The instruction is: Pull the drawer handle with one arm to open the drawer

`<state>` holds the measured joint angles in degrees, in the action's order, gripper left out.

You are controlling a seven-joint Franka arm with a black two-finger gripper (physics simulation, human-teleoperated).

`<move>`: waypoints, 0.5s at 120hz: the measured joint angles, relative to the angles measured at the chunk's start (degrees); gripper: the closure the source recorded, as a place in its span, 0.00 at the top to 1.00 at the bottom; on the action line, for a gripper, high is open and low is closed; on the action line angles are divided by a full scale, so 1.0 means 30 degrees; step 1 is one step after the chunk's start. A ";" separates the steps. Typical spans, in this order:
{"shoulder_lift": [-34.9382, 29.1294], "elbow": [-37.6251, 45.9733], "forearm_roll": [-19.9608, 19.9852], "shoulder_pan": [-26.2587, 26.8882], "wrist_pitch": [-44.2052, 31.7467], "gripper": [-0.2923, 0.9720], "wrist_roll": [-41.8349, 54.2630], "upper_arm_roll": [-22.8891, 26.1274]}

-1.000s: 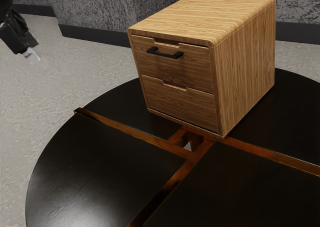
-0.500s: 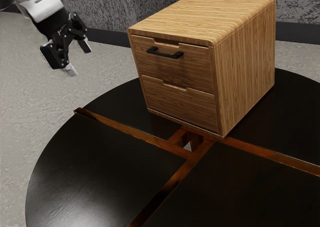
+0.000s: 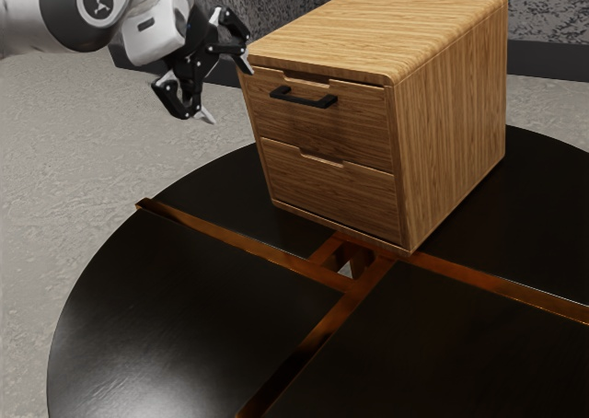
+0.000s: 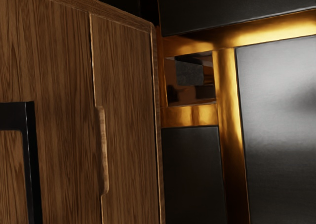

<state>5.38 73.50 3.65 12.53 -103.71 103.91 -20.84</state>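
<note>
A light wooden cabinet (image 3: 405, 87) with two drawers stands on the dark round table (image 3: 184, 326). The top drawer (image 3: 322, 114) sits flush with the cabinet front and carries a black bar handle (image 3: 304, 97). My gripper (image 3: 228, 93) hovers open just off the cabinet's front corner, to the exterior view's left of the handle and apart from it. In the wrist view the black handle (image 4: 24, 160) lies close to the hand, with the lower drawer front (image 4: 123, 110) beside it.
The lower drawer (image 3: 331, 186) has a wooden recess pull (image 3: 322, 158). Orange-brown wooden strips (image 3: 304, 340) cross the table top and meet just in front of the cabinet. Grey carpeted floor (image 3: 83, 179) lies beyond the table's edge.
My arm has swung in from the exterior view's upper left toward the cabinet. The gripper has come up close to the top drawer's front corner. The cabinet has not moved.
</note>
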 joint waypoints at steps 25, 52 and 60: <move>-0.0317 0.1272 -0.0605 0.0723 -0.2145 0.77 0.1450 0.0032; -0.0007 0.0972 -0.0733 0.0714 -0.3370 0.77 0.2556 0.0031; 0.0229 0.0885 -0.0739 0.0894 -0.3554 0.77 0.2811 0.0030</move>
<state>6.07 76.15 1.43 15.21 -114.38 112.34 -20.74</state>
